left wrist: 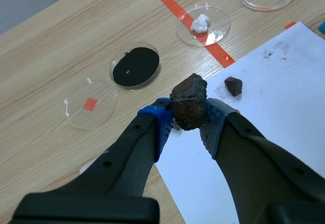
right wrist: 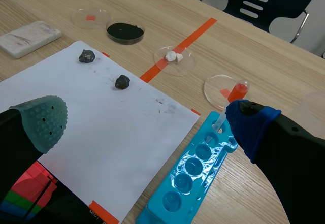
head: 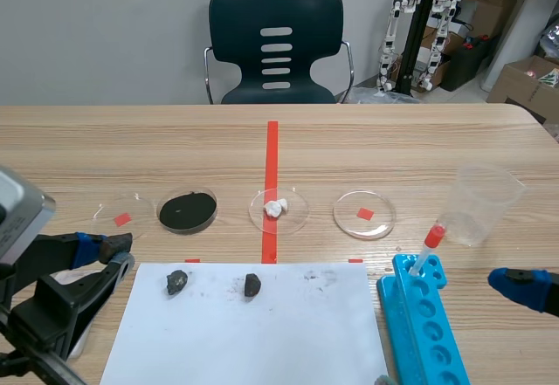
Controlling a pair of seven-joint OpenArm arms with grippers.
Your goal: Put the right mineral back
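- While two dark pieces lie on the white paper sheet (head: 262, 341) at the near edge of the worktop (head: 393, 140), a third is lifted in the left hand. The task appears to be past the approach step, after a grasp.
- Right mineral (head: 252, 285): a small dark lump near the sheet's far edge, about midway across the worktop, touching no hand.
- Left mineral (head: 177, 281): beside it, toward the worktop's left edge.
- Left hand (head: 125, 256): closed, holding the third dark piece. Its wrist view frames this piece between the pads, and the scene view shows the left mineral lying apart from it on the paper.
- Right hand (right wrist: 147, 125): released wide and empty, by the blue tube rack (head: 424, 324) toward the worktop's right edge.
- Left empty dish (left wrist: 76, 117) and right empty dish (head: 377, 224) sit beyond the sheet.
- Next move, as a judgement: the left hand must carry its piece to its destination and release it there. Which place that is cannot be told.
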